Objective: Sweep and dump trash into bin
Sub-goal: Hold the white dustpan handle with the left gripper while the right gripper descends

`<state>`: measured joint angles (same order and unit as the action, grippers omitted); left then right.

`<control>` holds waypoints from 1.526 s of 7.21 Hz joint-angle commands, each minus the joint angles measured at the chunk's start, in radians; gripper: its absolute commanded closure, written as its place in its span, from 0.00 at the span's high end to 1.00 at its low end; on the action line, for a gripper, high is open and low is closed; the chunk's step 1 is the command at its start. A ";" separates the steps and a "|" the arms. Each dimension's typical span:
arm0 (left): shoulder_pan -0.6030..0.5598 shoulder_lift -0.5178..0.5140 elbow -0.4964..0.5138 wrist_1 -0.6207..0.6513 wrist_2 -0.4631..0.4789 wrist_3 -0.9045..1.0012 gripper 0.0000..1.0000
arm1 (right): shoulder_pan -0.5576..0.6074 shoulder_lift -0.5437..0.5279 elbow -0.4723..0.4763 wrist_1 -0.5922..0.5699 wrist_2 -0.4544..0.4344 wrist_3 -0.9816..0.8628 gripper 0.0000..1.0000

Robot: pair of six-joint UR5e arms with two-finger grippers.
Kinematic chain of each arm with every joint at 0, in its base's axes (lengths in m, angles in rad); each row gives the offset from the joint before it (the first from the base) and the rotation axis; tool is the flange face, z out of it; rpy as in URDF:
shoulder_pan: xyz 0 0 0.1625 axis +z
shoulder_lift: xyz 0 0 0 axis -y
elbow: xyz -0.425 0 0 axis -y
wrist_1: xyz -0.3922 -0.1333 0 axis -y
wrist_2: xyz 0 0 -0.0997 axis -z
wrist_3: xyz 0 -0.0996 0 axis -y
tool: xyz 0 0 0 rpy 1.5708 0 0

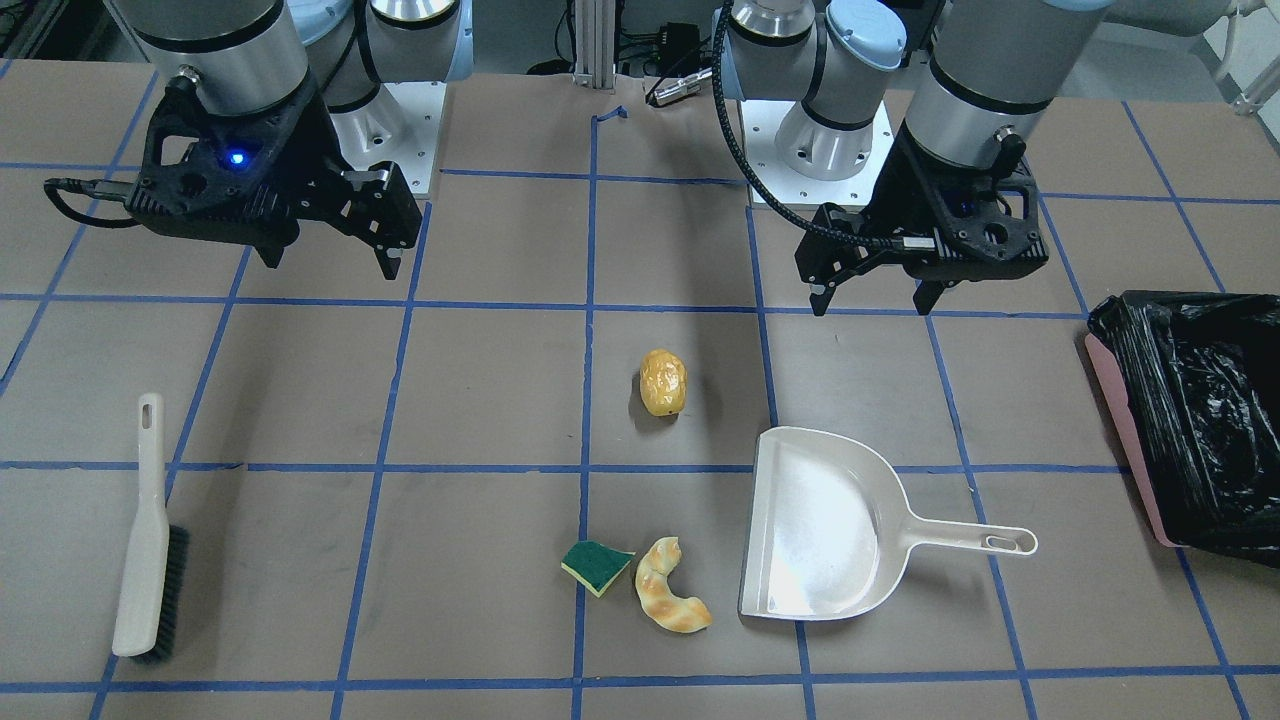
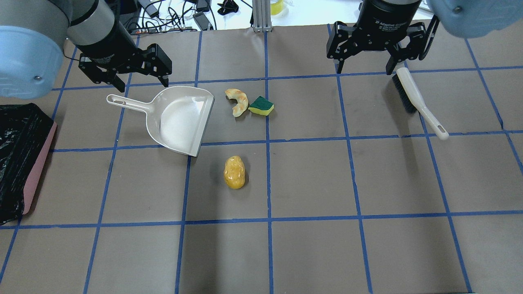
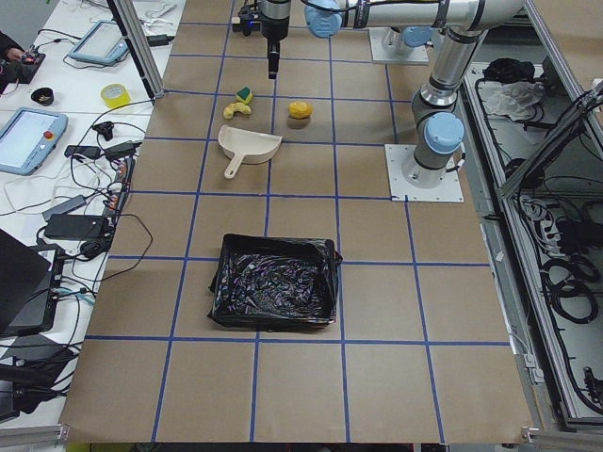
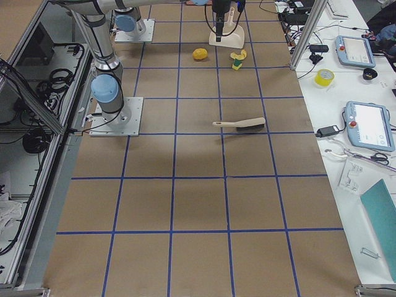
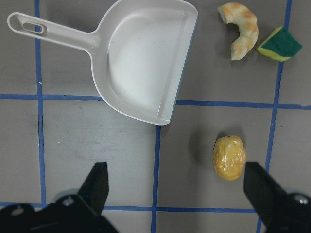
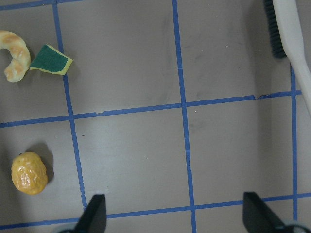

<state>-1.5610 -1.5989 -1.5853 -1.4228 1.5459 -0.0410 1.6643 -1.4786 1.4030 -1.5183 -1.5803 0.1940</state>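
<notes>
The trash lies on the brown table: a yellow-brown potato-like lump (image 1: 663,382) (image 2: 234,172) (image 5: 229,157) (image 6: 29,173), a golden croissant (image 1: 655,592) (image 2: 242,100) (image 5: 245,29) and a green-and-yellow sponge piece (image 1: 596,565) (image 2: 261,106) touching it. The beige dustpan (image 2: 179,118) (image 1: 820,525) lies next to them, its mouth toward the croissant. My left gripper (image 2: 144,85) (image 1: 870,295) hangs open and empty above the dustpan's handle side. My right gripper (image 2: 364,70) (image 1: 330,265) hangs open and empty beside the brush (image 2: 416,98) (image 1: 145,540). The black-lined pink bin (image 2: 20,155) (image 1: 1200,420) stands on my far left.
Blue tape lines grid the table. Cables and devices lie beyond the table's far edge in the overhead view. The arm bases stand at the robot's side of the table (image 1: 830,150).
</notes>
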 commanded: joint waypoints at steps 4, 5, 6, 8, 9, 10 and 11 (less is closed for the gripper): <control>0.008 0.011 -0.007 -0.071 0.006 0.044 1.00 | -0.003 -0.002 0.022 0.003 -0.015 -0.001 1.00; 0.027 -0.009 -0.008 -0.061 0.011 0.176 1.00 | -0.021 -0.002 0.024 0.023 -0.001 -0.025 1.00; 0.070 -0.031 -0.012 -0.061 0.011 0.345 1.00 | -0.070 -0.002 0.024 0.026 -0.006 -0.167 1.00; 0.155 -0.088 -0.016 -0.050 0.011 0.731 1.00 | -0.202 0.000 0.039 0.030 -0.017 -0.293 1.00; 0.207 -0.104 -0.033 -0.010 0.013 0.936 1.00 | -0.292 0.007 0.091 0.015 -0.009 -0.397 1.00; 0.249 -0.125 -0.045 0.019 0.010 1.093 1.00 | -0.390 0.007 0.164 -0.046 -0.004 -0.507 1.00; 0.251 -0.162 -0.050 0.065 0.008 1.216 1.00 | -0.444 0.014 0.225 -0.163 -0.016 -0.680 1.00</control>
<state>-1.3314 -1.7245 -1.6261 -1.4047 1.5558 1.0073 1.3028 -1.4703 1.5548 -1.5755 -1.5900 -0.3117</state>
